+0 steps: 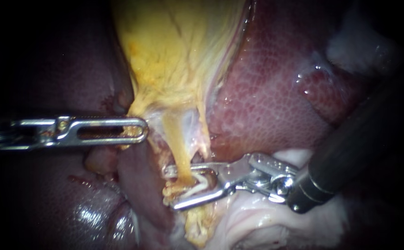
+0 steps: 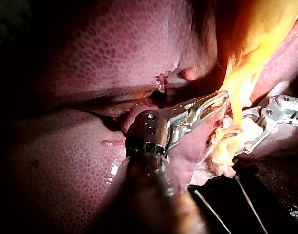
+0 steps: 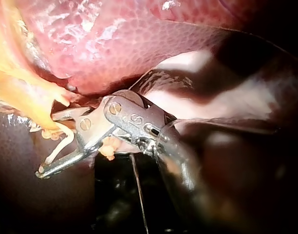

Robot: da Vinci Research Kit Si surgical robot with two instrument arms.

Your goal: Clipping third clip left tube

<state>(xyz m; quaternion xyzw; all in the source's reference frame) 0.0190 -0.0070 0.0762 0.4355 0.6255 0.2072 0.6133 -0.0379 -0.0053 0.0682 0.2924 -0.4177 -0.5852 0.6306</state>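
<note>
left tube [image 1: 178, 148]: the yellow strand running from the gallbladder [image 1: 174, 51] neck toward the near side, centre of scene. A thinner pale strand sits just to its right. The tube's near end passes straight through the gap of the right instrument [image 1: 169, 187].

Progress, my read:
- white clip [image 1: 203, 182] is seated in the right jaws, curved and not closed
- tube is in the mouth of the clip, so positioning looks done
- left to do: squeeze the clip home, then release and back off
- can't make out any other clips on the tube; yellow fat covers that stretch

Right instrument: dark shaft comes in from the right and far side, with the wrist bent so the jaws point left across the tube. Jaws stand apart, each bearing on the clip carried between them. The right wrist view agrees: the clip loops from one jaw to the other, with yellow tissue at its mouth.

Left instrument [image 1: 142, 129]: comes in level from the left, to the left of and farther than the clip site. Its slotted jaws are pressed together on a pinch of yellow tissue at the gallbladder neck, which looks to hold the tube stretched.

liver [image 1: 267, 92] lies on both sides, clear of both tips.
</note>
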